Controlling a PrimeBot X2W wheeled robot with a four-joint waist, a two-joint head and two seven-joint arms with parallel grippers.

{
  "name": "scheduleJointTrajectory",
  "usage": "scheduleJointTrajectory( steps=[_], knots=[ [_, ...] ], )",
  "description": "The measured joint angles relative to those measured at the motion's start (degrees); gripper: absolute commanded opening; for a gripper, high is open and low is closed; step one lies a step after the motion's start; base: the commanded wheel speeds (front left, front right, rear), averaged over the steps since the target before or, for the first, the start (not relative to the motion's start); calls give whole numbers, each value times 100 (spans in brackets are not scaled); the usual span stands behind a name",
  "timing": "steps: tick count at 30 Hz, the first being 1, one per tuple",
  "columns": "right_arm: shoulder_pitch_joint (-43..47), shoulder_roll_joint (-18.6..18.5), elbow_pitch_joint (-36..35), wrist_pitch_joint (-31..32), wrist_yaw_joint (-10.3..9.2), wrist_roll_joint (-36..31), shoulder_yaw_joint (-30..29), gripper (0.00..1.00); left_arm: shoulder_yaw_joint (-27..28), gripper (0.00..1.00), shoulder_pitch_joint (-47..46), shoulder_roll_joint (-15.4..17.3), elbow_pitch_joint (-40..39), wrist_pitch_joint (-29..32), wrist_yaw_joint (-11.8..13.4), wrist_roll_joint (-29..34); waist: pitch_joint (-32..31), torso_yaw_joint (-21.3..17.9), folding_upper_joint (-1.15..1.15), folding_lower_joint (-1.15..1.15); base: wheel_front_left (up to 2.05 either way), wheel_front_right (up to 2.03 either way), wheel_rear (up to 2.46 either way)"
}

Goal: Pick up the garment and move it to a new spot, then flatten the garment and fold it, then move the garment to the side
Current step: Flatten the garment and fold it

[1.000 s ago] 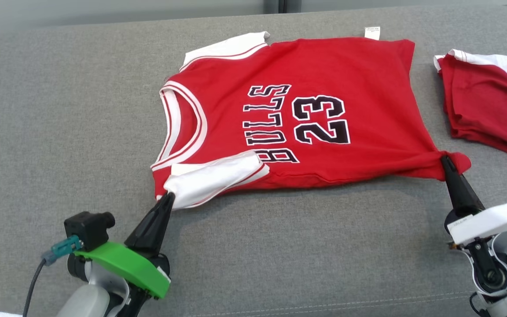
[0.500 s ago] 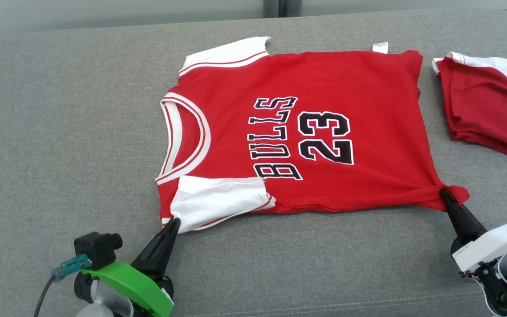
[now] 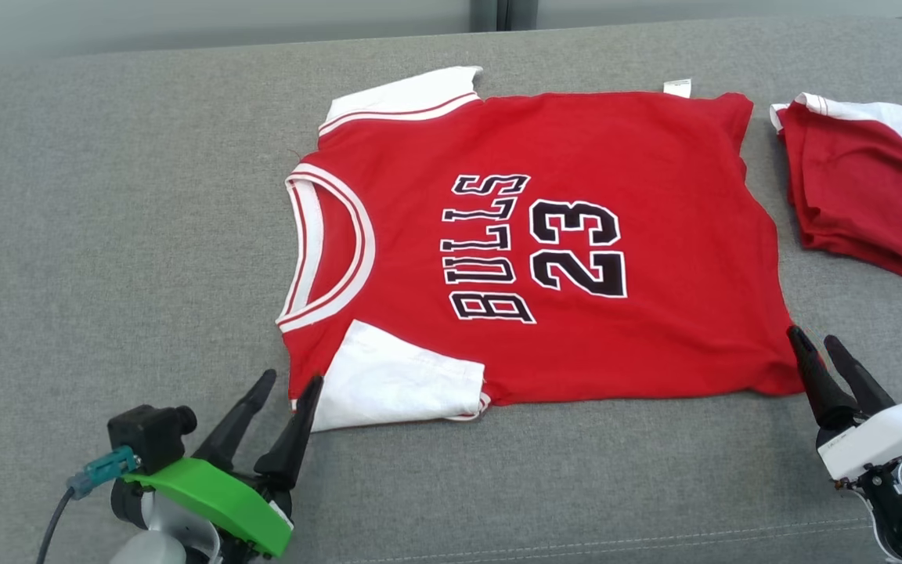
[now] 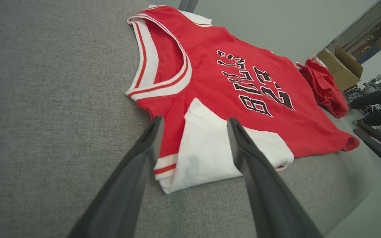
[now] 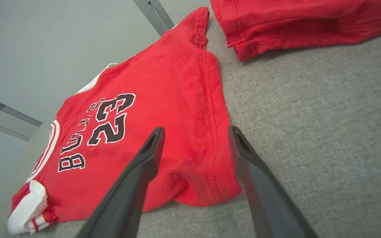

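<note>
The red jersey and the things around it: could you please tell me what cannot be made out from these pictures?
Jersey back: turned down against the grey surface.
White tag at its far edge: head view, too small to read.
Second red garment: head view, cut off by the right edge; its kind is unclear.
White sleeve: left wrist view, partly behind a finger of the open left gripper.

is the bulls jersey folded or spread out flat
Spread out, not folded: the jersey lies flat, print up, on the grey cushion, its front showing except where the near white sleeve is folded over it.
</note>
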Motion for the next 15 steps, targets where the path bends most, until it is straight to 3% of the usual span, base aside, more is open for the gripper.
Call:
scheduleJointTrajectory(
  steps=[10, 15],
  knots=[
    [-132, -9, -294, -250, 0, -256, -92, 100, -88, 100, -279, 191, -331, 40, 24, 459, -33, -26, 0, 0, 0, 0, 0],
    [-92, -59, -205, -245, -16, -330, -14, 100, -224, 100, -276, 216, -337, 311, 220, 541, 12, -84, 0, 0, 0, 0, 0]
  ],
)
